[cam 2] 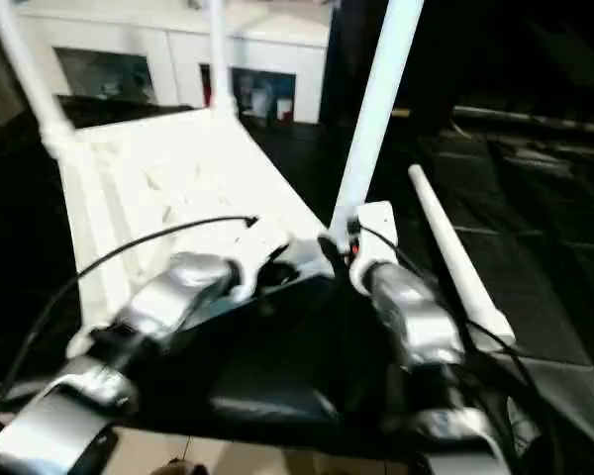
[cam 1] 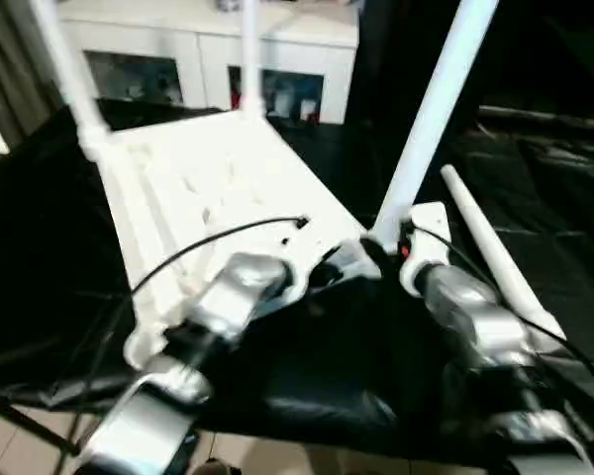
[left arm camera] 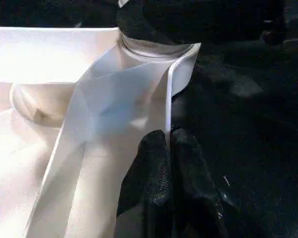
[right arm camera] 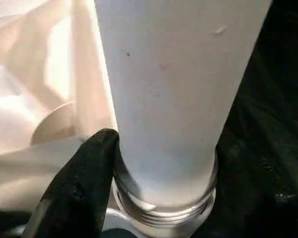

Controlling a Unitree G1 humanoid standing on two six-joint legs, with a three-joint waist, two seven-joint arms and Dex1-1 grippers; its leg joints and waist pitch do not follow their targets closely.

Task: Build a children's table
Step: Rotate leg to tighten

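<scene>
The white tabletop (cam 1: 208,188) lies upside down on a black-covered surface, ribbed side up. Two legs (cam 1: 69,69) (cam 1: 249,59) stand in its far corners. A third leg (cam 1: 431,119) stands tilted at the near right corner, and my right gripper (cam 1: 386,247) is shut on its base. In the right wrist view one black finger (right arm camera: 84,183) presses against this leg (right arm camera: 174,99) just above its threaded end. My left gripper (left arm camera: 169,141) is shut on the tabletop's thin rim (left arm camera: 169,99) beside that corner socket. A fourth leg (cam 1: 495,257) lies loose on the surface to the right.
A white cabinet (cam 1: 208,49) with glass doors stands behind the work surface. Black cloth (cam 1: 307,376) covers the surface up to its near edge. The near left corner socket (cam 1: 144,346) holds no leg. Cables run along both forearms.
</scene>
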